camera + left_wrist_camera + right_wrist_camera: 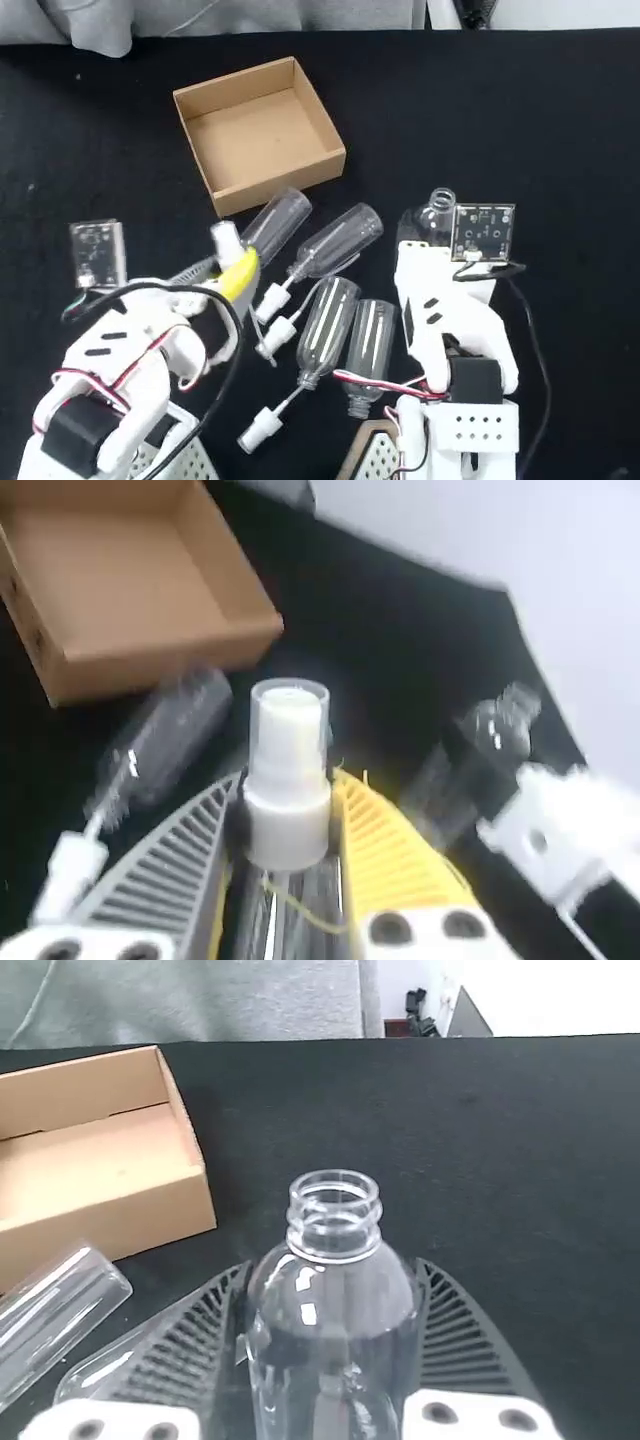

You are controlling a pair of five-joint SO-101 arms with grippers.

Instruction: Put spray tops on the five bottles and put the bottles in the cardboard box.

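The left gripper (288,792) is clamped on a spray top (288,725) at near left. The right gripper (333,1285) grips an uncapped bottle (335,1210) upright at right, mouth open. Centre the top over the mouth before lowering, and keep the bottle vertical (the other bottles (330,330) lie between the arms). Seat squarely, then twist. The cardboard box (280,185) waits far left.

The spray top (288,760) sits between the fingers of the left gripper (232,265); the cardboard box (260,135) lies just ahead of it on the table (560,120); an upright bottle (440,208) stands in the right gripper (432,240); between the grippers are four lying bottles (338,240), two toward the box, two nearer the arm bases; loose spray tops (280,332) lie at their necks, beside the left gripper.
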